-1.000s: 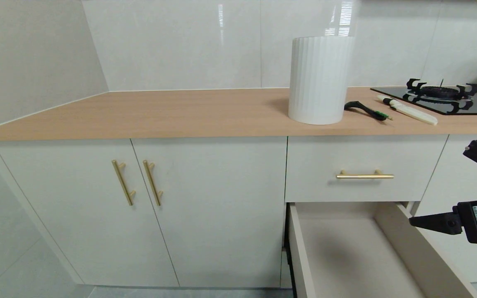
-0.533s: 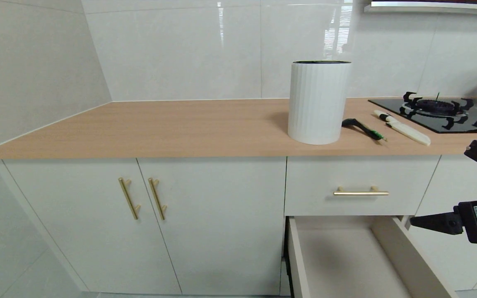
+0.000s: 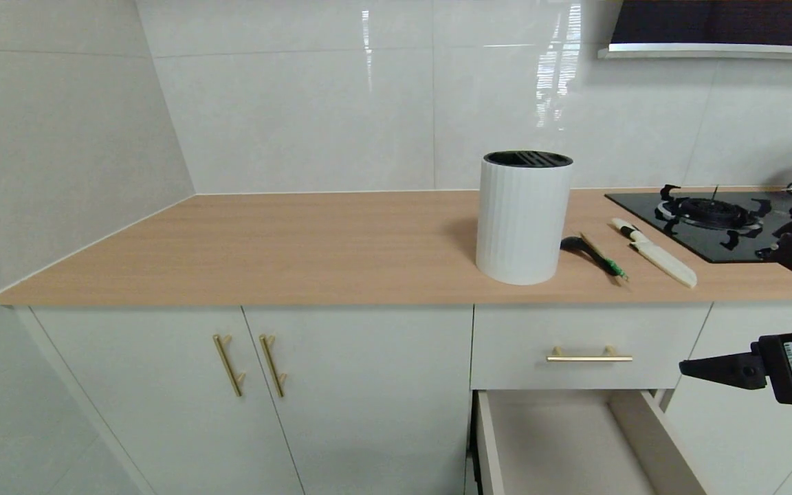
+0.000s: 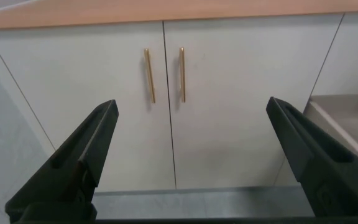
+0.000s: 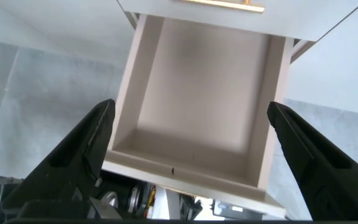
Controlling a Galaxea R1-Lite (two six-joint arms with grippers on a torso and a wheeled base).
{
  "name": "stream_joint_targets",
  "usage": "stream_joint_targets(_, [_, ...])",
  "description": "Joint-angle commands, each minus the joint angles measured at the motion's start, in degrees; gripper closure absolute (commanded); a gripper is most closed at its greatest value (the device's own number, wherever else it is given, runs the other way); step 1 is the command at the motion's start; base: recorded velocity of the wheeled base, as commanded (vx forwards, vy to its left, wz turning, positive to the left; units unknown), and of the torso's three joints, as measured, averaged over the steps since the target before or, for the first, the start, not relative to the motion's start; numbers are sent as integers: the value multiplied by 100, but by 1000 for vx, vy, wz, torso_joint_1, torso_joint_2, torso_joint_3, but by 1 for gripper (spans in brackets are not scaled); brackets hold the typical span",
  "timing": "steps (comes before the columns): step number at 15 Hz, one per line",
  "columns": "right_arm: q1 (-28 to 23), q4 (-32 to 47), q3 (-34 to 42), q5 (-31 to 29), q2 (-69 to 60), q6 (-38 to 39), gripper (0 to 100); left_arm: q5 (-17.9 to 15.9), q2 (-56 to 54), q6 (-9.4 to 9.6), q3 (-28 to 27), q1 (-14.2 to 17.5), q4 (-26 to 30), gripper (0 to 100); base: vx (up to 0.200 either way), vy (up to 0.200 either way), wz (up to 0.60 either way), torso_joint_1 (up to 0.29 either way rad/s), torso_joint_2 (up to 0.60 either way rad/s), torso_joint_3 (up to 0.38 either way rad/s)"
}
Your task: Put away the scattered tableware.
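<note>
**Head view: tableware lies loose beside the white holder (image 3: 522, 217)**

A black spoon (image 3: 592, 251) lies flat on the countertop (image 3: 265, 247) just to the robot's right of the holder, and a cream knife (image 3: 654, 251) lies a little beyond it. Below the holder, the lower drawer (image 5: 124, 106) is pulled out. The right gripper (image 5: 191, 168) hangs over that drawer, jaws spread wide and empty. The left gripper (image 4: 191, 168), equally spread and empty, faces the cupboard doors (image 4: 166, 74) below and left of the holder. Nothing looks gathered yet. The right arm should probably rise to the counter, descend across the spoon's handle and keep off the holder's wall.
</note>
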Motion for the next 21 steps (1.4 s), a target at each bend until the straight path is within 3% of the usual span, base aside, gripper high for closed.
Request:
stream_joint_targets(1, [4, 4, 2, 1, 10, 1, 0, 0, 8, -3, 1, 0, -3, 0, 0, 0, 0, 198, -481, -281])
stream_joint_targets(7, [-14, -163, -314, -140, 115, 1, 0, 0, 8, -3, 1, 0, -3, 0, 0, 0, 0, 210, -461, -258])
stream_joint_targets(9, [-14, 311, -1562, -148, 968, 142, 0, 0, 8, -3, 1, 0, -3, 0, 0, 0, 0, 58, -125, -73])
stream_joint_targets(10, [-14, 496, -1843, -148, 1214, 186, 0, 0, 8, -3, 1, 0, -3, 0, 0, 0, 0, 32, -56, -27])
stream_joint_targets(15, [-137, 548, -2459, -236, 2357, 361, 0, 0, 8, -3, 1, 0, -3, 0, 0, 0, 0, 0, 0, 0])
stream_joint_targets(17, [-137, 592, -2599, -517, 2734, 651, 0, 0, 8, 6, 1, 0, -3, 0, 0, 0, 0, 0, 0, 0])
stream_joint_targets(19, [-84, 548, -2792, -1256, 3253, 933, 0, 0, 8, -3, 1, 0, -3, 0, 0, 0, 0, 0, 0, 0])
stream_joint_targets(21, [-84, 320, -2872, -1282, 3490, 1100, 0, 0, 8, -3, 1, 0, -3, 0, 0, 0, 0, 0, 0, 0])
